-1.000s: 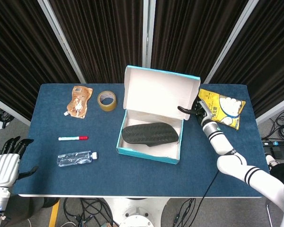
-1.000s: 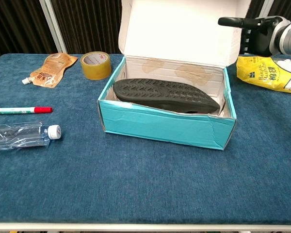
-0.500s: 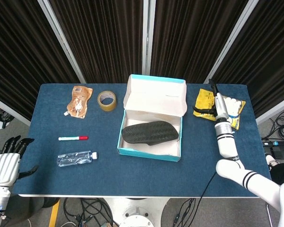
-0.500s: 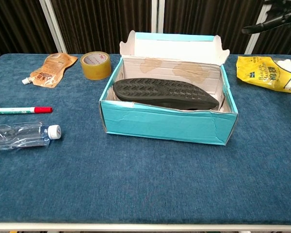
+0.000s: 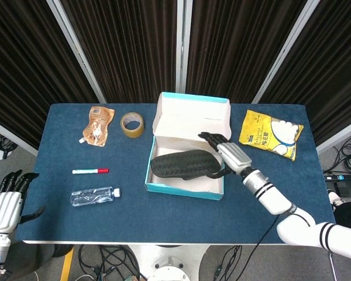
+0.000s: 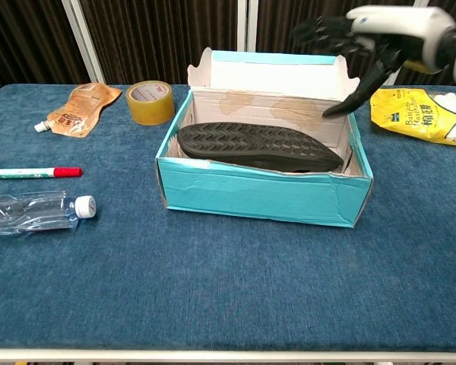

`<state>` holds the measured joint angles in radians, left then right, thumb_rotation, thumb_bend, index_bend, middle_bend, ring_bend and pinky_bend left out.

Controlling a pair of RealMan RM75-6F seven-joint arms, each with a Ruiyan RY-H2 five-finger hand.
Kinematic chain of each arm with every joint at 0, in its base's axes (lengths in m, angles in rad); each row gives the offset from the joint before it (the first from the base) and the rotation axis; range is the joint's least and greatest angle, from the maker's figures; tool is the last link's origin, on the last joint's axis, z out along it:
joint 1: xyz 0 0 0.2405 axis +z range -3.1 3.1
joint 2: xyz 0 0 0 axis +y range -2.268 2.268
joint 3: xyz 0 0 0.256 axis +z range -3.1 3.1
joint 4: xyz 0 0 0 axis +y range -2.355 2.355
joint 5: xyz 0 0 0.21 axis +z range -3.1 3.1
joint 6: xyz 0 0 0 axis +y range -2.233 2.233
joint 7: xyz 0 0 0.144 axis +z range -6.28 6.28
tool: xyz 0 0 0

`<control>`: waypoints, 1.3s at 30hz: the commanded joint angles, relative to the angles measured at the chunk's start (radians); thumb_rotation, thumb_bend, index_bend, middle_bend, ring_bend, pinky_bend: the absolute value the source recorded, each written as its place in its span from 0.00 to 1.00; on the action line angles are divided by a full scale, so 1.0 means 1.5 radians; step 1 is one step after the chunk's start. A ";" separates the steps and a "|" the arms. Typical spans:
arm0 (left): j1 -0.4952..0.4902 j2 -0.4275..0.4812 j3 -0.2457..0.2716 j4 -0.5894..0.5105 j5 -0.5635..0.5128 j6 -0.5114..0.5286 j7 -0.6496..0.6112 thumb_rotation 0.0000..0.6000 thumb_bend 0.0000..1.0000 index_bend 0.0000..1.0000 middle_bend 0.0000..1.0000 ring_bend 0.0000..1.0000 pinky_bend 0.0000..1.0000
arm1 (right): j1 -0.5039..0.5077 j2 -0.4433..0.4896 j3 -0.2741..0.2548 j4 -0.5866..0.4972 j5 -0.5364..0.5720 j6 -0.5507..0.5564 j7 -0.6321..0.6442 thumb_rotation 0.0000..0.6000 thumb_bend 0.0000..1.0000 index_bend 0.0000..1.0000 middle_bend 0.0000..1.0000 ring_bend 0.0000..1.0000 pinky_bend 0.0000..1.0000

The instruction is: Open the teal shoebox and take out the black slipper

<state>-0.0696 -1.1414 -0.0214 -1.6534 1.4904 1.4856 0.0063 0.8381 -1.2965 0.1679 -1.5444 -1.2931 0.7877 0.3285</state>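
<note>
The teal shoebox (image 5: 182,191) (image 6: 258,196) stands mid-table with its white-lined lid (image 5: 192,120) (image 6: 266,76) tipped up at the back. Inside lies the black slipper (image 5: 184,164) (image 6: 258,147), sole up. My right hand (image 5: 227,155) (image 6: 380,26) hovers over the box's right end with fingers spread and nothing in it; its thumb points down toward the slipper's end, apart from it in the chest view. My left hand (image 5: 6,205) hangs open off the table's near left corner, seen only in the head view.
A yellow snack bag (image 5: 272,133) (image 6: 422,114) lies right of the box. Left of it are a tape roll (image 5: 132,124) (image 6: 151,102), a brown pouch (image 5: 97,124) (image 6: 80,108), a red-capped marker (image 5: 90,171) (image 6: 36,172) and a plastic bottle (image 5: 93,196) (image 6: 34,211).
My right hand left the lid's right edge, swung up over the snack bag, then came in above the box's right end. The lid settled further back. The left hand stayed put.
</note>
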 commanded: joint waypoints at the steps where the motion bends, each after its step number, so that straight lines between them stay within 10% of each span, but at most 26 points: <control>1: 0.003 -0.005 0.003 0.005 0.001 0.002 -0.005 1.00 0.16 0.16 0.17 0.07 0.07 | 0.048 -0.042 -0.003 0.019 0.017 -0.058 -0.067 1.00 0.00 0.00 0.04 0.00 0.00; 26: -0.003 -0.016 -0.003 0.040 -0.002 -0.011 -0.039 1.00 0.16 0.16 0.17 0.07 0.07 | 0.225 -0.254 -0.008 0.228 0.345 -0.157 -0.370 1.00 0.00 0.01 0.12 0.00 0.00; 31: -0.002 -0.018 -0.005 0.043 -0.004 -0.010 -0.043 1.00 0.16 0.16 0.17 0.07 0.07 | 0.204 -0.271 0.012 0.233 0.318 -0.102 -0.346 1.00 0.06 0.20 0.33 0.08 0.00; 39: -0.005 -0.018 -0.005 0.044 -0.005 -0.015 -0.043 1.00 0.16 0.16 0.17 0.07 0.07 | 0.147 -0.222 0.069 0.182 0.218 -0.106 -0.180 1.00 0.08 0.28 0.39 0.13 0.00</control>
<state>-0.0771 -1.1688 -0.0299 -1.5879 1.4828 1.4639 -0.0590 1.0959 -1.6657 0.2361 -1.2370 -0.9019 0.6420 -0.0297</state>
